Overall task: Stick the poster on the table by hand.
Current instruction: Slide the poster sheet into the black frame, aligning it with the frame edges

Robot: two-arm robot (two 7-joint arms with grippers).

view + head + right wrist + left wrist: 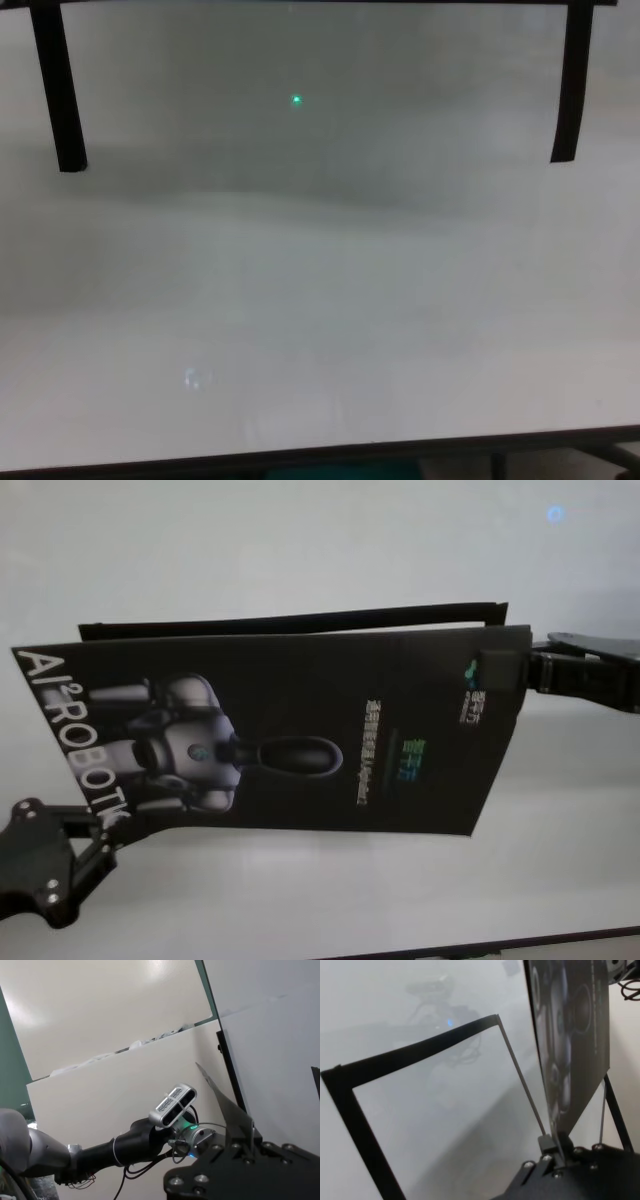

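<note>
Black metal on both sides: the left claw point(100, 825) sits at about eight o'clock in the head view, closed on the poster's corner beside the white lettering. The left wrist view shows its fingertips point(551, 1143) pinching the sheet's thin edge. The right claw point(503, 670) reaches in from three o'clock and is clamped on the opposite end of the poster point(300, 730), near the small printed logo.

Between the two claws the poster hangs stretched and tilted, lifted clear of the surface point(320, 900), with its printed face and grey-white robot picture turned toward the head camera. In the left wrist view it stands nearly on edge.

Farther out, narrow black tape strips point(420, 1047) lie on the white surface as a rectangular outline: one long strip shows just past the poster's far edge at twelve o'clock in the head view, and two short ends point(58, 90) hang down at eleven and one o'clock in the chest view.

By my judgement the task is roughly at its middle. The sheet is picked up and spread, but not yet laid down. Lowering it inside the tape frame, flattening it and pressing it to stick remain.
</note>
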